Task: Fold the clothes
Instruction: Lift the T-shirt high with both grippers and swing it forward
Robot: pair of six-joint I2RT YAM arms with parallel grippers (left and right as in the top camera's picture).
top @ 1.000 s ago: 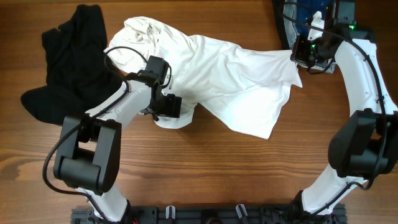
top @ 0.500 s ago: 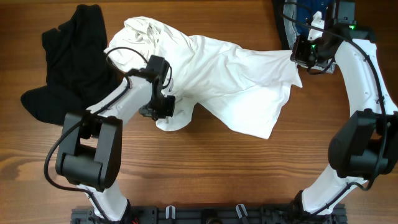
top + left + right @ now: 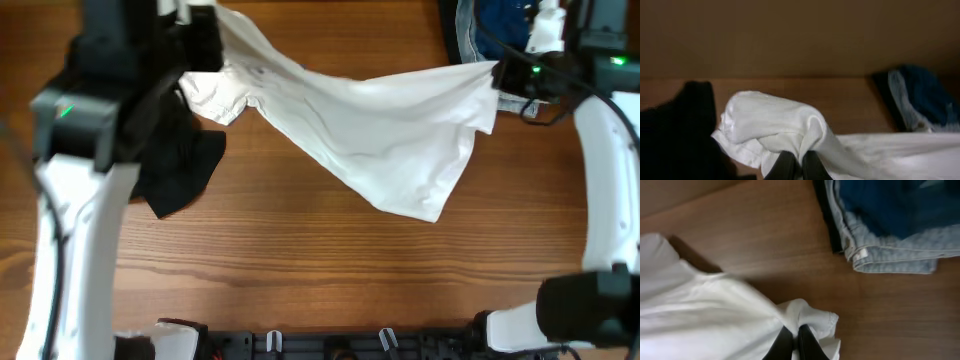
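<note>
Spanning the upper half of the overhead frame, the white T-shirt (image 3: pixel 370 130) runs long-axis from upper left to upper right, its loose body sagging toward the bare table (image 3: pixel 300 270) at lower centre. Left tool (image 3: pixel 797 167) is clenched on a bunched fold at the upper-left end; right tool (image 3: pixel 794 342) is clenched on a hem corner at the upper-right end, near the jeans (image 3: pixel 900 255). Each arm holds its own end, so the coming spread likely depends on keeping that line taut and lowering it clear of the black garment (image 3: pixel 180 165) at left.
</note>
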